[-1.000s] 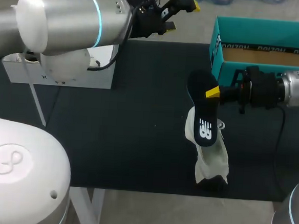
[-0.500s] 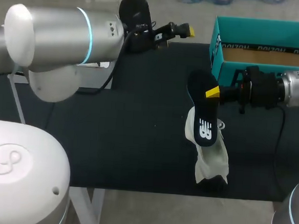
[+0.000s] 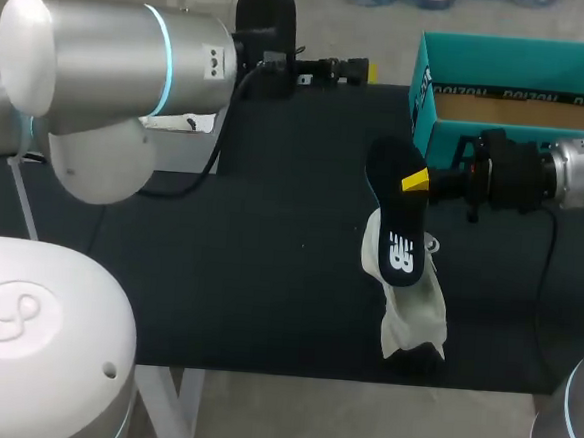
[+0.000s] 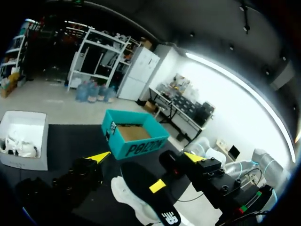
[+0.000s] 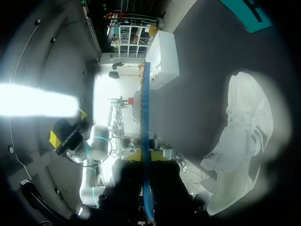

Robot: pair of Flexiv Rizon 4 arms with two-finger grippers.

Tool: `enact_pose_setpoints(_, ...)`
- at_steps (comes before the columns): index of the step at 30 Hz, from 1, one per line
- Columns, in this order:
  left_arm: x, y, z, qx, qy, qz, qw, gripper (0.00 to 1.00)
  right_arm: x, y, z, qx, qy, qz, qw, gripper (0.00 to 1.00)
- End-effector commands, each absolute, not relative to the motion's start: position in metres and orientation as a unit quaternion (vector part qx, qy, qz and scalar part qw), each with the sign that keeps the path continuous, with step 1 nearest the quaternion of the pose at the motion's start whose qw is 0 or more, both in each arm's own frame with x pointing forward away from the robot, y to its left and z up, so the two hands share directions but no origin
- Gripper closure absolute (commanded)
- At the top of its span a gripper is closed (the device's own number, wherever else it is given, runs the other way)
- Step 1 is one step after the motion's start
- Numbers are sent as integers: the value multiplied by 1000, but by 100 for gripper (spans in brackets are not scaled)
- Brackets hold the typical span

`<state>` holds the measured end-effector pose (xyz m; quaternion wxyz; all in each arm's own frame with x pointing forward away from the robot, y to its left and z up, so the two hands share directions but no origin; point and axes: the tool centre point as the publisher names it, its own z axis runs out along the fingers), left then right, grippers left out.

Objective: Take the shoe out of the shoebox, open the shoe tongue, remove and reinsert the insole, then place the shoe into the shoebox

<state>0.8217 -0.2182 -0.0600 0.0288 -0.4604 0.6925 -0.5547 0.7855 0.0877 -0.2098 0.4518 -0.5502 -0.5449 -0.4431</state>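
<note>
Held the left gripper (image 3: 366, 73) above the far side of the black table (image 3: 218, 274), fingers spread wide and nothing between them. Looked out past those parted yellow tips onto the dark insole (image 4: 141, 181) and the white shoe (image 4: 123, 190), both ahead of and below them, with the teal shoebox (image 4: 137, 147) farther ahead. Clamped the insole in the right gripper (image 3: 415, 181), both fingers pressed on it from two sides near its upper end, the slab raised off the table and tilted, printed face up. Left the shoe lying on the table below and just beyond the right fingers, near the front edge and outside the box. Overlapped the shoe with the insole's lower end in the overhead view; could not tell whether the two touched. Stood the shoebox open at the far right corner, behind the right fingers and beside that arm's wrist, brown cardboard floor showing.
</note>
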Motion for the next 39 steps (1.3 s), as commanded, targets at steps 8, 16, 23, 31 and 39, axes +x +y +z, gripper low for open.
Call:
enact_pose_setpoints(8,858,-213,-52,-258,946,187,-58,0,785,88,-210,-551,-545,-443,451,100)
enact_pose_setpoints(16,861,-204,-63,-127,941,314,-11,0,785,88,-210,-551,-545,-443,451,100)
enact_pose_setpoints(23,858,-203,-68,-40,899,436,-3,0,785,88,-210,-551,-545,-443,451,100)
enact_pose_setpoints(31,847,-205,-70,39,882,469,19,0,785,88,-210,-551,-545,-443,451,100)
enact_pose_setpoints(39,847,-202,-75,23,912,408,33,0,785,88,-210,-551,-545,-443,451,100)
